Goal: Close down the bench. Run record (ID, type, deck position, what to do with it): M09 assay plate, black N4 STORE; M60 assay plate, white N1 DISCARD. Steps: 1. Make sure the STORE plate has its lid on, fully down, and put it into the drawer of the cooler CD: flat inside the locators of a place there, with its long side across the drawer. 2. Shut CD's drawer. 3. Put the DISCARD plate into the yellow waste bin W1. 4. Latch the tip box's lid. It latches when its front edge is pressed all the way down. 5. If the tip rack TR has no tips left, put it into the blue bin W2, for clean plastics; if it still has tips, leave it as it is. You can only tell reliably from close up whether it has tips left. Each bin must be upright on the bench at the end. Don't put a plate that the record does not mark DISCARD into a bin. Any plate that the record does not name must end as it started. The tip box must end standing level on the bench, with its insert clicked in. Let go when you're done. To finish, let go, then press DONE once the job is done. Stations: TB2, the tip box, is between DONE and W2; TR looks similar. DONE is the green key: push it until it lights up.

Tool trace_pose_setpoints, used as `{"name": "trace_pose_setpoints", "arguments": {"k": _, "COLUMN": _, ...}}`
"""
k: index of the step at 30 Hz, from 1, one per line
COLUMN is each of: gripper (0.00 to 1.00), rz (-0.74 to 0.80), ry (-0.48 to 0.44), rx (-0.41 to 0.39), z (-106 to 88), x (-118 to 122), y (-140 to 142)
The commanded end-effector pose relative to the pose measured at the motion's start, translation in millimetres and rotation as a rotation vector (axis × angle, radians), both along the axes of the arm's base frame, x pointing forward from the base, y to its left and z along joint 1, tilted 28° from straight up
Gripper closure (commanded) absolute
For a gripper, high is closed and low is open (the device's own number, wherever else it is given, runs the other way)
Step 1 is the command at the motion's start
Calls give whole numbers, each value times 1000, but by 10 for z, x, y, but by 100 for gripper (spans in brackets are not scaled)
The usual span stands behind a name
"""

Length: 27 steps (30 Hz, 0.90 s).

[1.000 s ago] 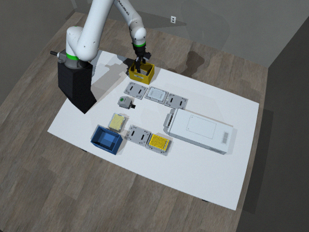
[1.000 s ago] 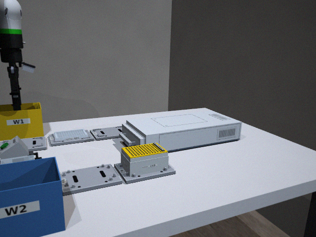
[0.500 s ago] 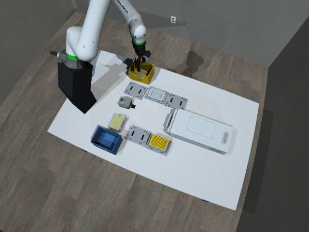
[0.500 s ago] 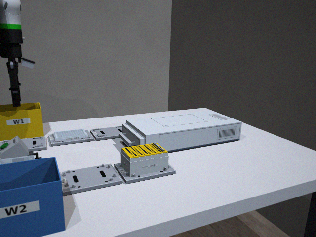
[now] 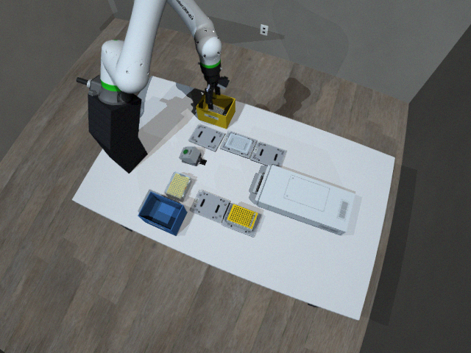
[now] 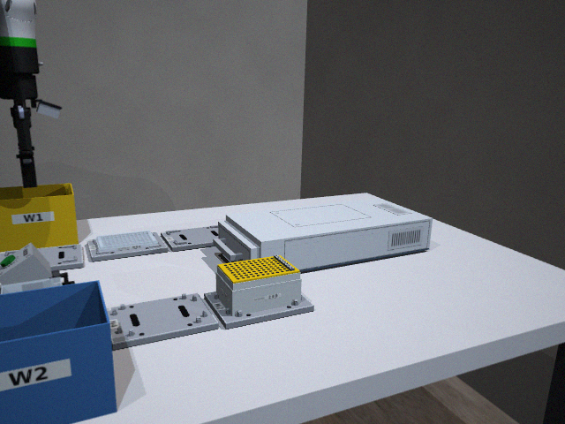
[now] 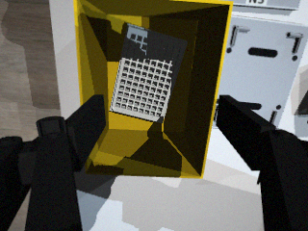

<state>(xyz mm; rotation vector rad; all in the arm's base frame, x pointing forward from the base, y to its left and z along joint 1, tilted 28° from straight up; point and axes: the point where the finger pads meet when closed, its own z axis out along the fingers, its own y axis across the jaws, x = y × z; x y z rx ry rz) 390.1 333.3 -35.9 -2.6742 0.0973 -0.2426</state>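
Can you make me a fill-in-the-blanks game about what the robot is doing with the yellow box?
The white plate lies inside the ____ bin.
The fingers are open and hold ____.
The bin labelled W2 is ____ in colour.
The button on the small grey box is ____.

Missing words: yellow; nothing; blue; green

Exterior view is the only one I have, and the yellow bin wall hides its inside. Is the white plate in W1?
Observer: Yes. The wrist view shows the white plate lying in the yellow bin W1, tilted against its back wall.
Operator: Does the gripper hold it?
Observer: No. The gripper is open above the bin, with a finger at each side and nothing between them.
Operator: Is the blue bin holding anything?
Observer: From the top view, the blue bin W2 shows only its own floor; the tip rack with the yellow top stands on its deck plate.
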Motion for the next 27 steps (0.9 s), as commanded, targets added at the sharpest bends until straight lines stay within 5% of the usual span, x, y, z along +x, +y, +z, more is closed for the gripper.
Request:
{"name": "trace_pose_setpoints", "arguments": {"k": 1, "gripper": 32, "rz": 12, "ry": -4, "rx": 4, "z": -25, "x": -16, "y": -82}}
{"name": "trace_pose_setpoints", "arguments": {"k": 22, "gripper": 41, "rz": 12, "ry": -4, "rx": 4, "z": -288, "x": -184, "y": -775}}
{"name": "trace_pose_setpoints", "arguments": {"k": 23, "gripper": 90, "rz": 12, "ry": -4, "rx": 4, "z": -301, "x": -193, "y": -812}}
{"name": "trace_pose_setpoints", "arguments": {"k": 27, "gripper": 90, "rz": 12, "ry": -4, "rx": 3, "z": -357, "x": -228, "y": -958}}
